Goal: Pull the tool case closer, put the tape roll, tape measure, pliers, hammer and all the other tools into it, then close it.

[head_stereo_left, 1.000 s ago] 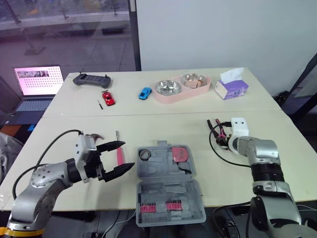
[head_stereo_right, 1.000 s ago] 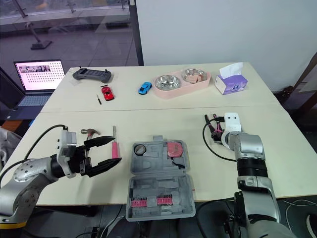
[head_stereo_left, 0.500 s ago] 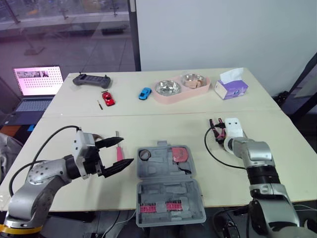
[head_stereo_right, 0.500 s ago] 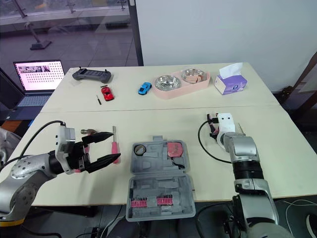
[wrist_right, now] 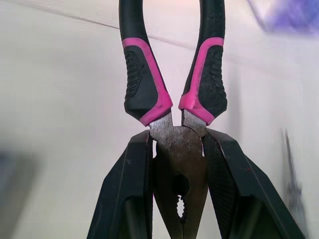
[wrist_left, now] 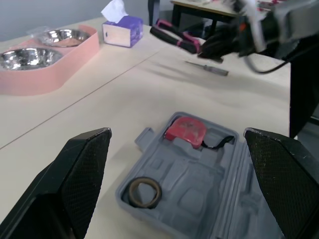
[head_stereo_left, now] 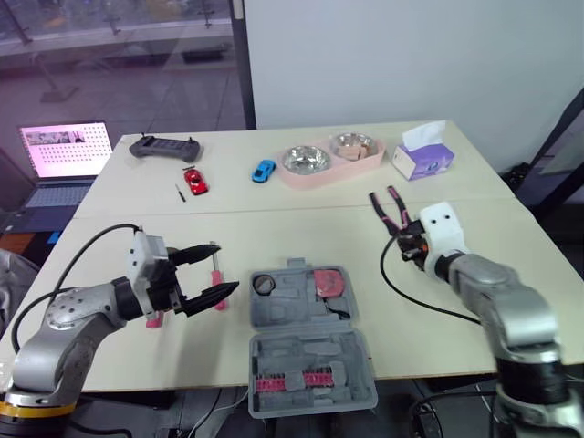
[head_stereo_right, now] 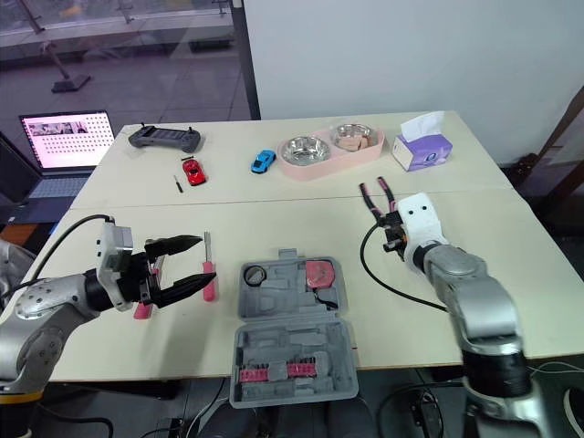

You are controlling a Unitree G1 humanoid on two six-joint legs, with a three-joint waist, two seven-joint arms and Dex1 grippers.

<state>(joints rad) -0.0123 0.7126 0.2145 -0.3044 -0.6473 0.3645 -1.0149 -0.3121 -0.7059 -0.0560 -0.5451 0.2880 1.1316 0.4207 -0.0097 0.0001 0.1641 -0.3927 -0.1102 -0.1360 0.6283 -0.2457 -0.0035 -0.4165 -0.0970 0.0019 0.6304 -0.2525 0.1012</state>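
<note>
Lifted off the table since a second ago, the pliers [head_stereo_left: 387, 206] hang pinched by the head in the right gripper [head_stereo_left: 407, 239], over the table's right side. The open case [head_stereo_left: 308, 351] at the front edge already holds the tape roll [head_stereo_left: 265, 286] and tape measure [head_stereo_left: 328, 283]. Left gripper [head_stereo_left: 228, 267] is spread near the screwdriver [head_stereo_left: 215, 275] and hammer [head_stereo_left: 151, 318]; these, the pliers and closing seem left.

You've got bare table [head_stereo_left: 301, 242] between the right gripper [wrist_right: 177, 149], clamped on the pliers [wrist_right: 144, 84], and the open tool case [head_stereo_left: 310, 342], with nothing standing in that lane. Inside, the tape roll [head_stereo_left: 265, 286] and tape measure [head_stereo_left: 328, 283] fill two far recesses, and the pockets beside them lie free. On your left, the pink screwdriver [head_stereo_right: 208, 292] lies on the table, well below the left gripper's spread fingertips.
</note>
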